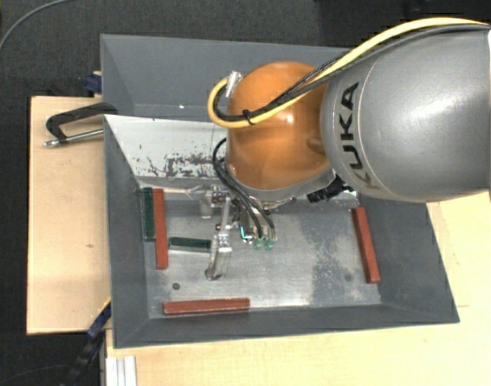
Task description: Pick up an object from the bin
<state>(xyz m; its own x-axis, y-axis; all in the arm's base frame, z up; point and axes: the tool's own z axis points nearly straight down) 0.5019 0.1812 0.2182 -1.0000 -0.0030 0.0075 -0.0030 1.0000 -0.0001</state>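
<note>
My gripper (221,252) hangs under the orange wrist cover, low over the bin floor left of centre. Its metal tip comes down just right of a short dark green bar (189,244) that lies flat and crosswise, and the tip seems to touch that bar's right end. A long red-brown bar (160,230) lies lengthwise further left, with a second dark green bar (148,214) against its left side. Nothing can be made out inside the gripper.
Another red-brown bar (206,305) lies along the bin's front wall, and a third (366,244) along the right wall. A small dark speck (176,286) sits on the floor front left. The arm covers the bin's back right.
</note>
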